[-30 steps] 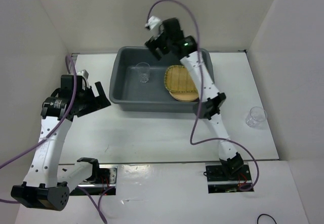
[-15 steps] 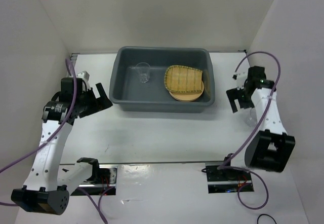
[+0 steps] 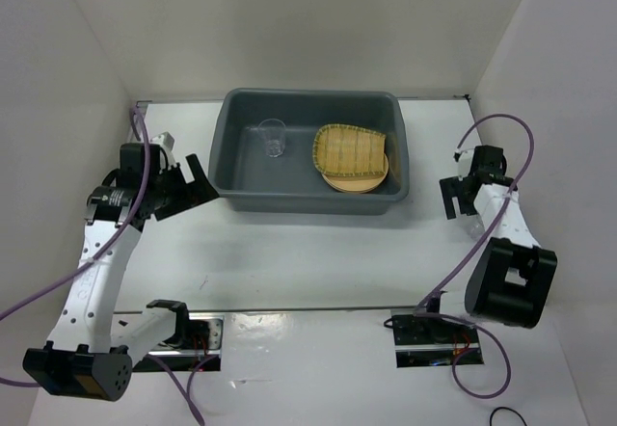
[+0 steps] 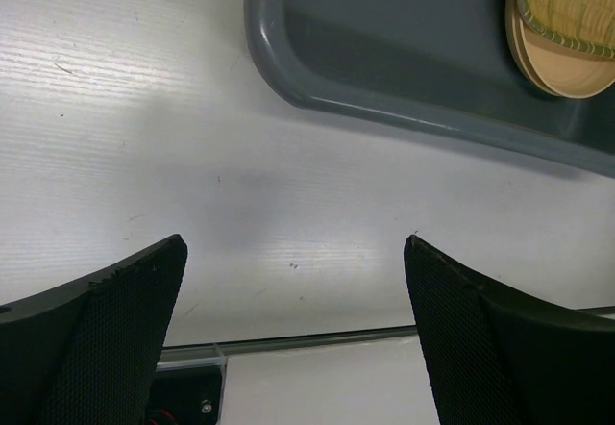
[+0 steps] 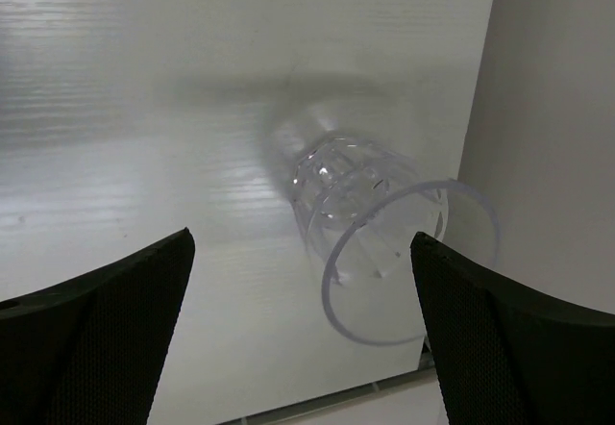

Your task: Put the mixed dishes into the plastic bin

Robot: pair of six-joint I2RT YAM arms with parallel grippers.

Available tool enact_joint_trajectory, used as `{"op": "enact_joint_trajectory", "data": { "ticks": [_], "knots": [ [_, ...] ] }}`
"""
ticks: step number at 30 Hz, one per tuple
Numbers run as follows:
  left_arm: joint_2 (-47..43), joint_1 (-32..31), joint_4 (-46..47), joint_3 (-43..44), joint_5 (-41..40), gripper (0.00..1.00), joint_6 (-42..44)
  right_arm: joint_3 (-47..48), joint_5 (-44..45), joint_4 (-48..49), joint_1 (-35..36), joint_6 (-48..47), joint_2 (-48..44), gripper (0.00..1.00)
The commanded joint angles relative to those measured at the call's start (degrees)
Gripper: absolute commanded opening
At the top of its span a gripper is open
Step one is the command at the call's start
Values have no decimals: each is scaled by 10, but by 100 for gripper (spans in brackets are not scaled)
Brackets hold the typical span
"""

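Clear glass (image 5: 370, 218) hid under right arm (image 3: 501, 219), top cam.

Left tool (image 4: 293, 242) and right tool (image 5: 301, 240) both point downward, jaws spread wide apart.

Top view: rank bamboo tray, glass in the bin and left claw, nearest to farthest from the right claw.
1. Bamboo tray, right half of the bin.
2. Glass, left half of the bin.
3. Left claw, open, outside the bin's left wall.
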Motion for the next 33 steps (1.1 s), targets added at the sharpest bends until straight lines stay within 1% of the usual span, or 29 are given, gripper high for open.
{"op": "enact_joint_trajectory", "data": {
  "ticks": [1,4,5,6,7,8,9,10,11,12,14,15,16,18,19,20,21,22,23,24,25,26,27,28,29,30,31,32,33],
  "knots": [
    [-16,3,13,-5,12,100,-4,-8,36,87,-20,11,30,98],
    [-22,3,7,-10,12,100,-4,-8,36,94,-29,11,68,98],
    [-22,3,7,-10,7,100,-4,-3,36,94,-37,11,89,95],
    [-22,3,2,-10,7,100,-4,-3,31,94,-43,11,97,84],
    [-22,3,2,-10,7,100,-4,2,22,88,-48,6,104,79],
    [-27,3,2,-10,7,100,-4,11,11,81,-48,0,104,69],
    [-27,3,2,-16,2,100,-4,16,-4,71,-48,0,109,40],
    [-27,3,2,-16,2,100,-4,22,-25,51,-48,-6,109,22],
    [-27,3,2,-16,2,100,-4,40,-33,40,-54,-6,100,7],
    [-34,3,2,-22,2,100,-4,55,-39,29,-60,9,75,0],
    [-39,3,7,-28,2,100,-10,109,-92,7,-73,15,23,0],
    [-39,3,7,-33,2,100,-10,134,-112,1,-66,21,-41,0],
    [-45,3,7,-33,2,100,-10,159,-128,-4,-55,21,-69,0],
    [-45,3,7,-33,2,100,-10,264,-215,-51,9,7,-101,0],
    [-51,3,7,-33,2,100,-10,344,-261,-78,35,-5,-94,0],
    [-51,3,7,-33,2,100,-10,375,-318,-111,67,-11,-87,0],
    [-51,3,13,-38,2,100,-10,398,-331,-112,143,-1,-81,0],
    [-44,3,18,-39,7,100,-10,426,-337,-102,186,15,-66,0],
    [-44,3,18,-39,16,100,-10,436,-303,-71,229,41,-54,0],
    [-35,3,24,-39,21,100,-10,449,-283,-66,319,87,-36,0],
    [-24,3,24,-30,21,100,-4,483,-283,-66,350,103,11,0],
    [-18,3,24,-25,21,100,-4,483,-313,-66,362,111,31,0],
    [-18,3,24,-24,21,100,-4,483,-381,-49,370,122,45,0],
    [-18,3,24,-16,21,100,-4,483,-390,-42,389,138,62,0],
    [-18,3,24,-16,21,100,-4,491,-390,-47,408,123,113,0],
    [-25,3,24,-16,21,100,-10,500,-333,-69,433,94,140,0],
    [-25,3,30,-16,21,100,-10,516,-298,-69,481,67,165,0],
    [-30,3,30,-16,21,100,-10,525,-271,-64,497,32,189,0],
    [-30,3,30,-16,21,100,-17,540,-252,-64,507,27,240,0]
  ]
}}
